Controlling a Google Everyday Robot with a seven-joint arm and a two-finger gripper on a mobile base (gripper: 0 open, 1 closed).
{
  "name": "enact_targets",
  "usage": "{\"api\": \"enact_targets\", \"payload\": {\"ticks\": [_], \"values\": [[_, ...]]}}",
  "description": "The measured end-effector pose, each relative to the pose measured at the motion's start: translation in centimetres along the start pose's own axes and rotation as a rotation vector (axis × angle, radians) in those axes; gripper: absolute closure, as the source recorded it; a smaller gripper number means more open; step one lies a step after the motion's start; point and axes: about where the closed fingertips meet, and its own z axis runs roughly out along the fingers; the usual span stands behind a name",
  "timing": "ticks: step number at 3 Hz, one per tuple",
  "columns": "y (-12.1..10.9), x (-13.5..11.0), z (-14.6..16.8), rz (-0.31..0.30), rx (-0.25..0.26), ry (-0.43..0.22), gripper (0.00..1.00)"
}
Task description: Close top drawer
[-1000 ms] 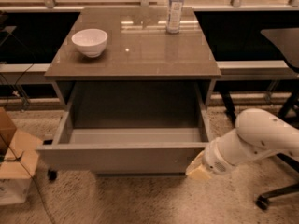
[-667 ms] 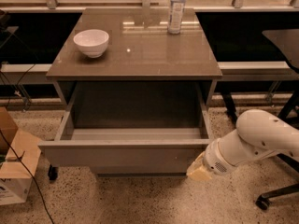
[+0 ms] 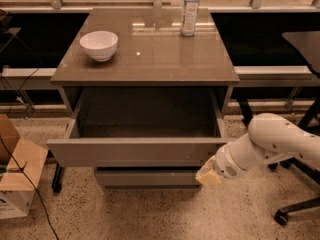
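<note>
Gripper point(image 3: 209, 173) sits at the lower right corner of the drawer point(image 3: 135, 151) front, at or just under its bottom edge. Contact is unclear, and I can't tell whether it's open or closed. Drawer is pulled well out of the cabinet point(image 3: 150, 59), uppermost slot. Risks: a push this far off-centre could rack the drawer and jam it on its runners. A contact this low could slip under the panel onto the lower drawer point(image 3: 150, 178). A hard shove might rattle the bowl point(image 3: 99, 44) and bottle point(image 3: 189, 10) on top.
</note>
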Motion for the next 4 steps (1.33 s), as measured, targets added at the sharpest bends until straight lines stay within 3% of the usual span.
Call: {"api": "enact_targets", "payload": {"ticks": [1, 2, 4], "values": [[-3.8, -2.2, 0.6, -0.033, 0.016, -0.049, 1.0], [-3.8, -2.2, 0.6, -0.033, 0.016, -0.049, 1.0], [-6.3, -6.9, 0.5, -0.191, 0.105, -0.074, 1.0]]}}
